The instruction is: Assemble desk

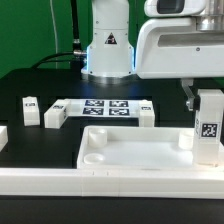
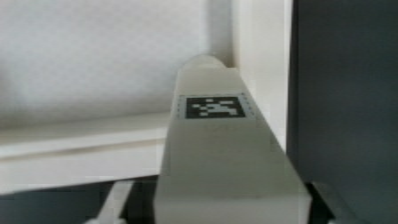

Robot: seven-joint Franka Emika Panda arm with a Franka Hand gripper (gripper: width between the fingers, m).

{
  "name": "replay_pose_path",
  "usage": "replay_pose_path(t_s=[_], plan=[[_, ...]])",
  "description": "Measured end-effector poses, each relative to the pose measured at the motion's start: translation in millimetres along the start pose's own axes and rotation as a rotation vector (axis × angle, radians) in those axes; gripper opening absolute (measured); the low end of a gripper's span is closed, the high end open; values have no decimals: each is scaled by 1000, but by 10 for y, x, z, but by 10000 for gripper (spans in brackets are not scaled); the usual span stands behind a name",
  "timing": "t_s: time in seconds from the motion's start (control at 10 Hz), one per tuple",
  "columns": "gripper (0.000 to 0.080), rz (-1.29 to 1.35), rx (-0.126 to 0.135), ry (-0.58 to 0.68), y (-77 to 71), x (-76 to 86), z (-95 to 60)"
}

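White border rail (image 1: pixel 30 182) lies in front of the tabletop (image 1: pixel 130 152). Gripper (image 1: pixel 206 100) pinches an upright tagged leg (image 1: pixel 208 130) standing in the tabletop's corner socket (image 1: pixel 186 141). This is likely the leg-fitting step, and the next move is to release the leg where it stands.

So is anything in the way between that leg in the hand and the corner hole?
Nothing visible. The leg, held in the hand, stands in the tabletop's corner socket, with nothing between them.
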State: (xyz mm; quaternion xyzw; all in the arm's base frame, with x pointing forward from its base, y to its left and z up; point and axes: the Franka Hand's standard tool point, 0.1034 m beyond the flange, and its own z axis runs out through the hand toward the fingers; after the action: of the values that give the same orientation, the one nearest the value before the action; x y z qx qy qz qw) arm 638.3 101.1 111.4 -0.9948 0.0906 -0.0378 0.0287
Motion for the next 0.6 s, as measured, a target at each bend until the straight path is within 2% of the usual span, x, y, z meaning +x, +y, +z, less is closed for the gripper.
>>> replay_pose_path(t_s=[0.4,0.6], plan=[[290,448,-4,-13,21,-11,2],[290,511,-5,-13,23,-13,3]])
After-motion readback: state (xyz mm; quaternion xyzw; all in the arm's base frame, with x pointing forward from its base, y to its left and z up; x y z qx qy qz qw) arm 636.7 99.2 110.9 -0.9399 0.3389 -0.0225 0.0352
